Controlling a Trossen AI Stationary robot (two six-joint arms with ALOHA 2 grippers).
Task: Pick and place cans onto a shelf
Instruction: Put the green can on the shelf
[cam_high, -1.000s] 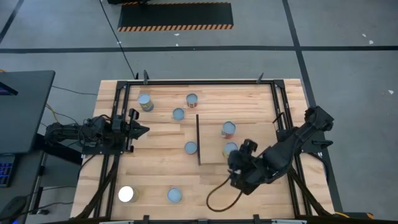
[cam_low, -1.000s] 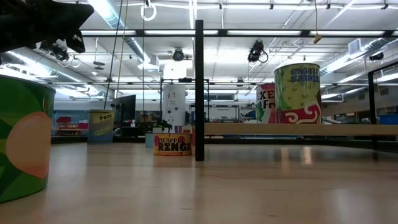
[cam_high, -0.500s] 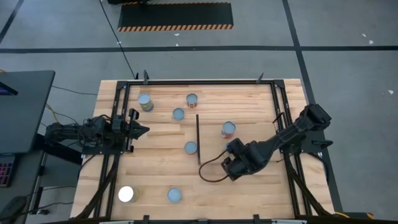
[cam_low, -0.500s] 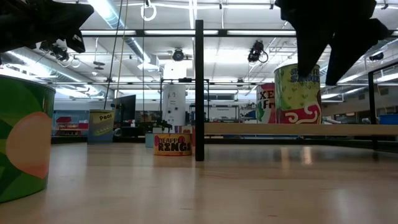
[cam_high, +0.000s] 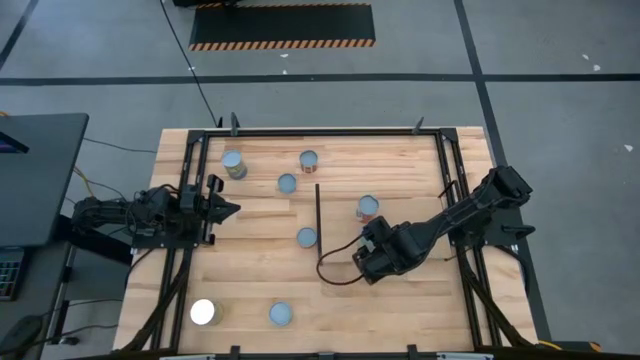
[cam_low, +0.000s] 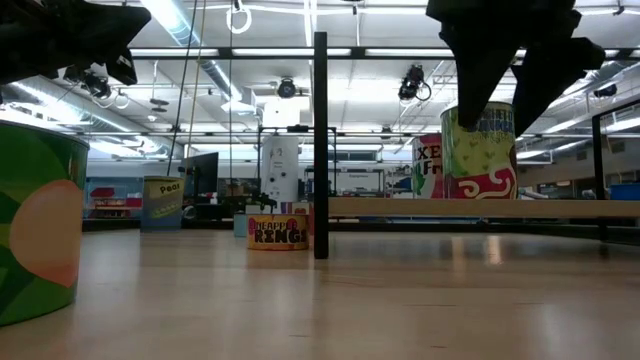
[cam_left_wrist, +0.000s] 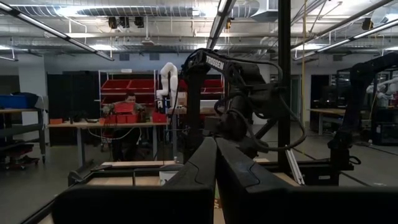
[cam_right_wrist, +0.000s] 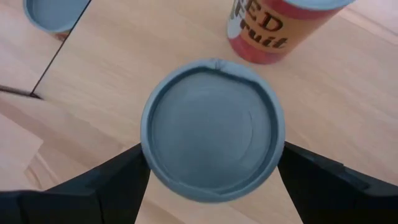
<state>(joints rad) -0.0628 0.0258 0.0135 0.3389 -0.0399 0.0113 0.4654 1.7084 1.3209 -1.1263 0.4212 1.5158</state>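
On the shelf (cam_high: 345, 225), right gripper (cam_right_wrist: 211, 163) spread around a can (cam_right_wrist: 212, 129), can hidden from above

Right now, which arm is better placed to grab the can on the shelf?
Right. Its claw is open and straddles that can on the shelf; the left claw waits by the table's left edge.

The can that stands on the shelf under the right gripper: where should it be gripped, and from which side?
Grip the can by its round side wall, just below the rim, coming straight down from above. It stands upright on the shelf, lid up, and the open right gripper flanks it. The red can stands apart.
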